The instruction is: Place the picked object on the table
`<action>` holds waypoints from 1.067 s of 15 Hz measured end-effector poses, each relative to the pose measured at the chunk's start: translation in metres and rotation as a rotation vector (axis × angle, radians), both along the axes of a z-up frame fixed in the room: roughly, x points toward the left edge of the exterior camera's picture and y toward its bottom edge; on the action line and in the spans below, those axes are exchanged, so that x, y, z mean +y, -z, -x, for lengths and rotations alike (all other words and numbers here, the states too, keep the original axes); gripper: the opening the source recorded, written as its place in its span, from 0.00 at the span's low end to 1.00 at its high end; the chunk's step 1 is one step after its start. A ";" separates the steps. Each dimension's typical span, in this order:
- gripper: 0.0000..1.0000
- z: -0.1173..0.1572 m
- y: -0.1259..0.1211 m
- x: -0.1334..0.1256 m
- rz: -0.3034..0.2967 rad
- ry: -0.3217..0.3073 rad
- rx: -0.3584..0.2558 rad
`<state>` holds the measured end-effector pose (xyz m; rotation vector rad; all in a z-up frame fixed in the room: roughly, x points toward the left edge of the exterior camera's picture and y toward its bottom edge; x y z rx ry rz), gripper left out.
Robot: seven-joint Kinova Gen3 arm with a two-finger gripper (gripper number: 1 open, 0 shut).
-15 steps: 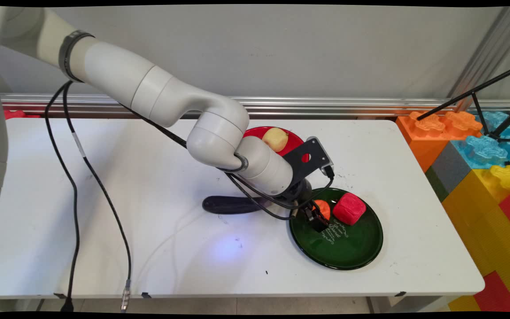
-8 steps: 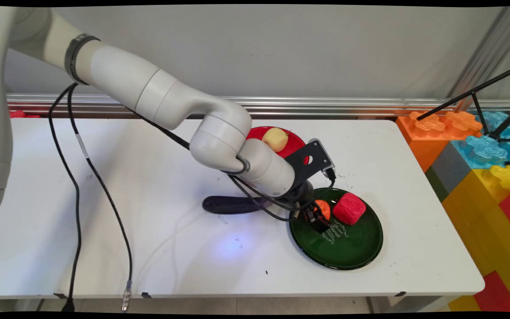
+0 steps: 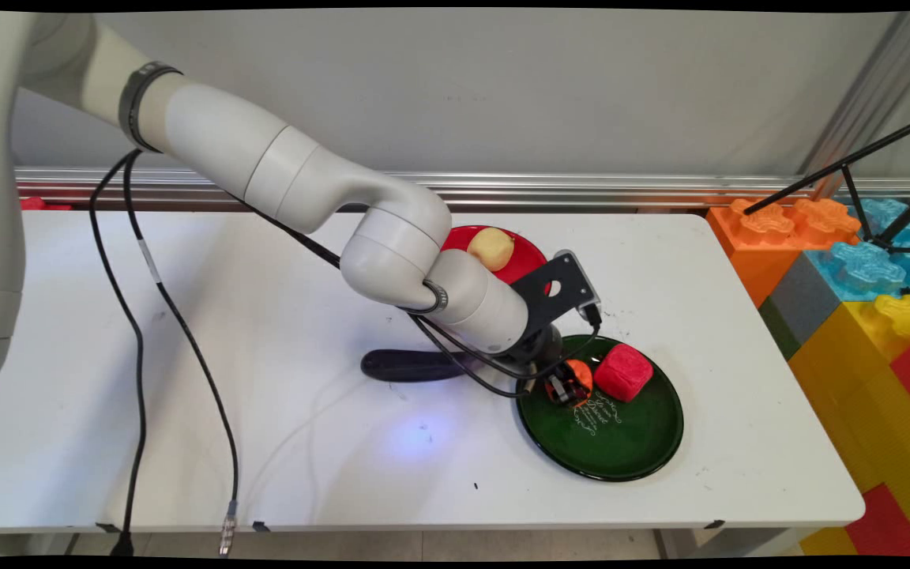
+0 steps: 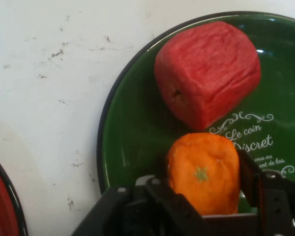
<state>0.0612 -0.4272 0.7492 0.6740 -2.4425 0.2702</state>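
My black gripper [image 3: 568, 387] is down on the left part of a dark green plate [image 3: 621, 442], shut on a small orange fruit [image 3: 580, 371]. In the hand view the orange fruit [image 4: 204, 172] sits between the two fingers [image 4: 248, 169], which press against its sides. A red, rounded cube-like piece [image 3: 622, 371] lies on the same plate just right of the orange, close to it. In the hand view this red piece [image 4: 206, 71] lies just beyond the orange, on the green plate [image 4: 132, 128] with its white lettering.
A red plate [image 3: 522, 253] holding a yellowish fruit [image 3: 490, 247] stands behind the wrist. A black handle-shaped object [image 3: 407, 365] lies on the table left of the green plate. Large coloured toy blocks [image 3: 858, 269] and a black tripod [image 3: 858, 170] stand at the right. Black cables [image 3: 135, 340] hang at the left.
The fingers, spread beside the orange fruit a second ago, have closed on it. The wrist has shifted slightly to the right.
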 end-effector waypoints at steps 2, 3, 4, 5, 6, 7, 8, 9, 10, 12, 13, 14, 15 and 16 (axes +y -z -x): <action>0.00 0.000 0.000 0.001 0.000 0.004 -0.003; 0.00 0.000 0.000 0.001 -0.001 0.005 -0.004; 0.00 0.000 0.000 0.002 -0.001 0.005 -0.005; 0.00 0.000 0.000 0.002 -0.002 0.005 -0.006; 0.00 0.000 0.000 0.002 -0.002 0.006 -0.007; 0.00 0.001 -0.001 0.002 -0.001 0.005 -0.007; 0.00 0.001 -0.002 0.002 0.000 0.004 -0.006; 0.00 0.003 -0.005 0.001 0.002 0.001 -0.005; 0.00 0.004 -0.009 0.000 0.003 -0.006 -0.004; 0.00 0.006 -0.019 -0.002 0.005 -0.019 -0.002; 0.00 0.007 -0.027 -0.002 0.006 -0.025 0.002; 0.00 0.007 -0.035 -0.002 0.006 -0.029 0.008; 0.00 0.008 -0.043 -0.001 0.005 -0.031 0.014; 0.00 0.008 -0.052 0.000 0.005 -0.033 0.021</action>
